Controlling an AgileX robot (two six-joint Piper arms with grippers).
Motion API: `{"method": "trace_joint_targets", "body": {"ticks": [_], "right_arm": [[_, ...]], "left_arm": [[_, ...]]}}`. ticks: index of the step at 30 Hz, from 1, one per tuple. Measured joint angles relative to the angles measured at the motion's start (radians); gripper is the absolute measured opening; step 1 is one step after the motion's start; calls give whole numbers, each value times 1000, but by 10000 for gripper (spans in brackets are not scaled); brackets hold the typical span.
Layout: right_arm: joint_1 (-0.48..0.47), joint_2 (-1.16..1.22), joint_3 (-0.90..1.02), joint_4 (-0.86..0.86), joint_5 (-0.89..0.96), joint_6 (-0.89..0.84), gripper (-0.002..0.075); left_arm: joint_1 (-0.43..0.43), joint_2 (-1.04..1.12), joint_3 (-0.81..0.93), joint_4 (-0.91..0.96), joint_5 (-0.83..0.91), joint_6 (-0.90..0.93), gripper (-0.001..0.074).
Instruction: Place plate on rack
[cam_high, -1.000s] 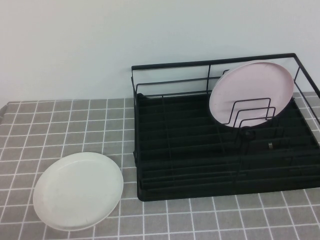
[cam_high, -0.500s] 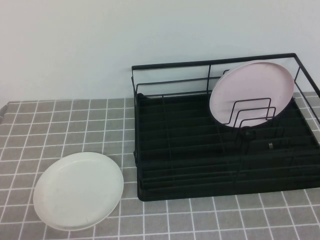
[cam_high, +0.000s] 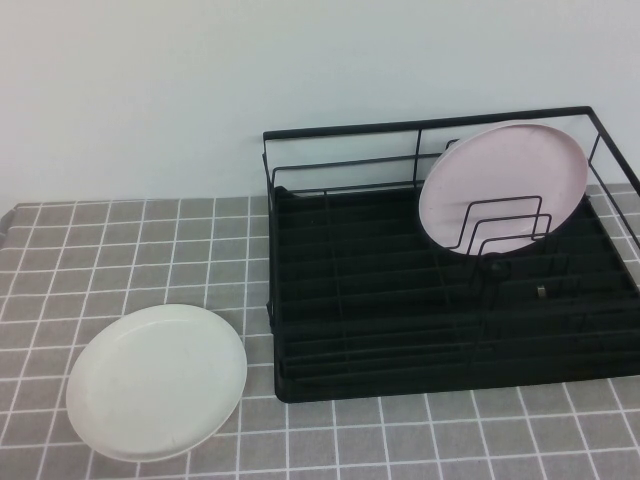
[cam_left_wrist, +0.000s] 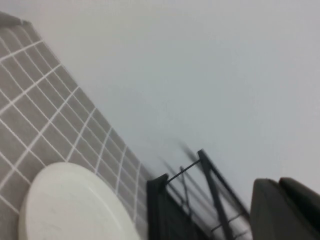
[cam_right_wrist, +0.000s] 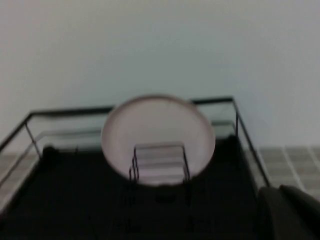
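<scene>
The plain white plate lies flat on the grey tiled cloth at the front left, just left of the rack. The black wire rack stands on the right. Neither arm shows in the high view. In the left wrist view, my left gripper is shut and empty, hanging back from the plate and the rack's corner. In the right wrist view, my right gripper is also shut and empty, facing the rack from its near side.
A pale pink plate stands tilted against the upright wire dividers at the rack's back right; it also shows in the right wrist view. A plain white wall rises behind the table.
</scene>
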Motion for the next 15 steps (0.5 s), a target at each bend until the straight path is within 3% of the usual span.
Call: {"method": "trace_joint_targets", "body": {"ticks": [4, 8, 11, 15], "right_arm": [[28, 155, -28, -4, -36, 2, -3], [33, 217, -28, 63, -128, 12, -3], [34, 226, -28, 194, -111, -3, -3], [43, 248, -28, 198, -63, -102, -3]], "left_arm": [[0, 0, -55, 0, 54, 195, -2], [0, 0, -90, -1, 66, 242, -2], [0, 0, -112, 18, 99, 296, -2], [0, 39, -165, 69, 143, 315, -2]]}}
